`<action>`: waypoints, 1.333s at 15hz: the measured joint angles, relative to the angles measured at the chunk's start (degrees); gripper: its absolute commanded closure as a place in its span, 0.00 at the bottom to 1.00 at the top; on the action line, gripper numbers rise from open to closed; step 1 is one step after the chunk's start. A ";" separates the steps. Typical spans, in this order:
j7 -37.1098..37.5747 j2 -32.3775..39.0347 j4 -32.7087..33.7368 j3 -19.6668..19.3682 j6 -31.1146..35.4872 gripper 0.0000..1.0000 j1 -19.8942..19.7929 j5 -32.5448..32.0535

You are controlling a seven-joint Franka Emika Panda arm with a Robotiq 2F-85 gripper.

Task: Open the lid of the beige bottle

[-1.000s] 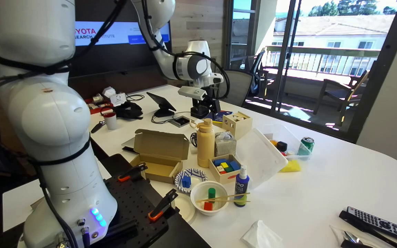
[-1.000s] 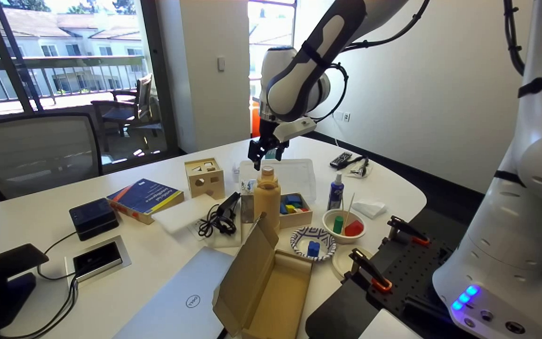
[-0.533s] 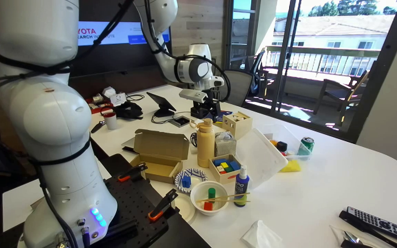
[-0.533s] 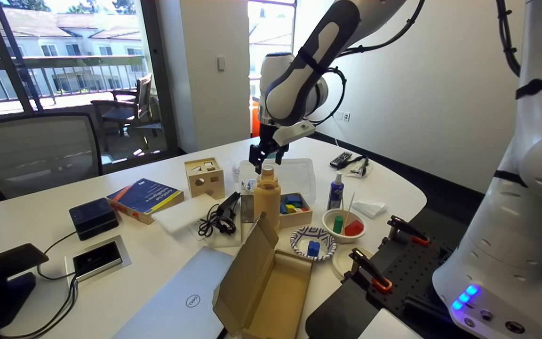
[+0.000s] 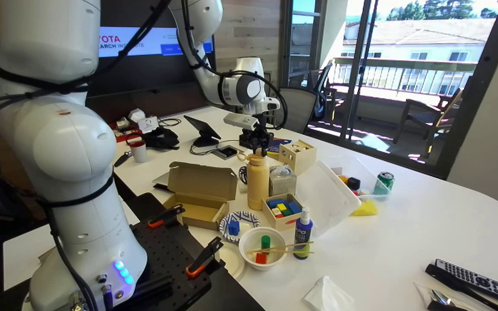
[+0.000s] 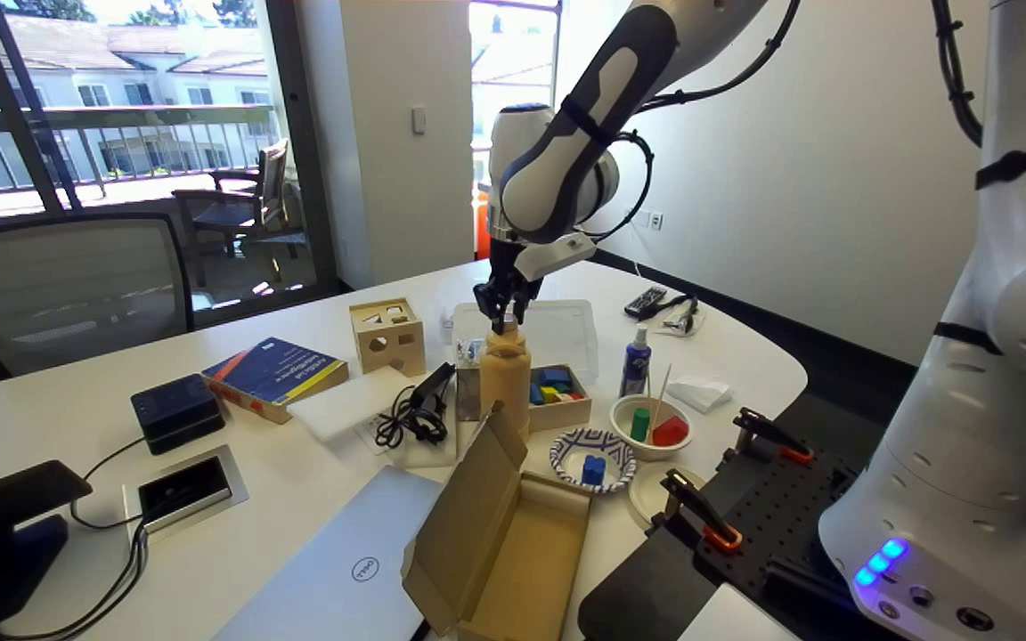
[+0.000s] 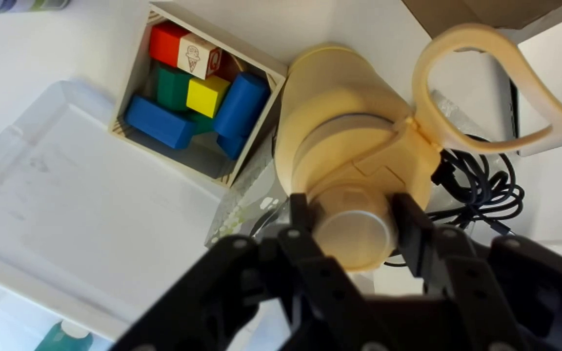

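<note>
The beige bottle (image 5: 258,185) stands upright on the table in both exterior views, its carrying loop (image 7: 466,36) sticking out to one side. From above in the wrist view, the round lid (image 7: 354,239) fills the space between the dark fingers. My gripper (image 7: 351,207) has a finger against each side of the lid and is shut on it. In an exterior view the gripper (image 6: 508,322) comes down from above onto the bottle's top, where the fingers partly cover the lid. The lid still sits on the bottle's neck.
Close beside the bottle are a wooden box (image 5: 284,223) of coloured blocks, an open cardboard box (image 5: 203,181) and a black cable (image 7: 486,187). A clear plastic lid (image 5: 329,198) leans nearby. A spray bottle (image 5: 303,233) and a wooden shape box (image 5: 301,160) stand farther off.
The gripper has come down slightly over the bottle's top. Its fingers, spread apart before, have drawn together onto the lid. The bottle has stayed in place.
</note>
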 measured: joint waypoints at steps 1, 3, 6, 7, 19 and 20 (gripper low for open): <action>0.00 0.00 0.00 -0.20 -0.03 0.79 0.15 0.00; 0.00 -0.02 0.00 -0.32 -0.16 0.79 0.16 0.00; -0.20 -0.07 0.09 -0.34 -0.60 0.79 0.06 0.01; -0.41 -0.07 0.13 -0.34 -0.73 0.79 0.02 0.06; -9.75 0.33 1.01 0.29 -1.67 0.79 -0.66 0.30; -10.71 0.37 1.15 0.43 -2.02 0.79 -0.84 0.30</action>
